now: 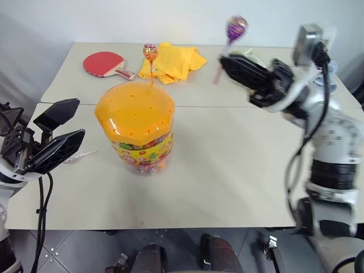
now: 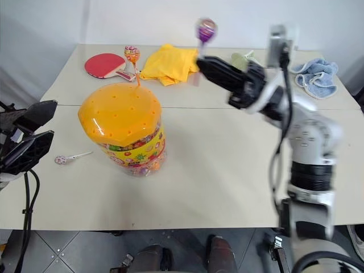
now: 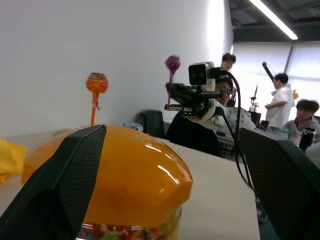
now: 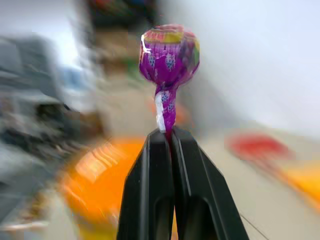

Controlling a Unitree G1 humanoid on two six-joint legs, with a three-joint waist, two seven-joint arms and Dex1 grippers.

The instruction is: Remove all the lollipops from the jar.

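Jar [image 1: 135,122] mid-table; purple lollipop [image 1: 236,28] clamped in right gripper [image 1: 227,63], airborne.

Red paddle [image 1: 104,63] beside yellow cloth [image 1: 173,62].

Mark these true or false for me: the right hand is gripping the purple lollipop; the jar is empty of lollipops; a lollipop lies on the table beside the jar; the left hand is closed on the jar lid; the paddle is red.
1. The right hand is shut on the purple lollipop. True.
2. No lollipop is left in the jar. False: the orange lollipop stands in the lid.
3. A pink lollipop lies on the table beside the jar. True.
4. The left hand is closed on the lid. False: it is open, apart from the jar.
5. The paddle is red. True.
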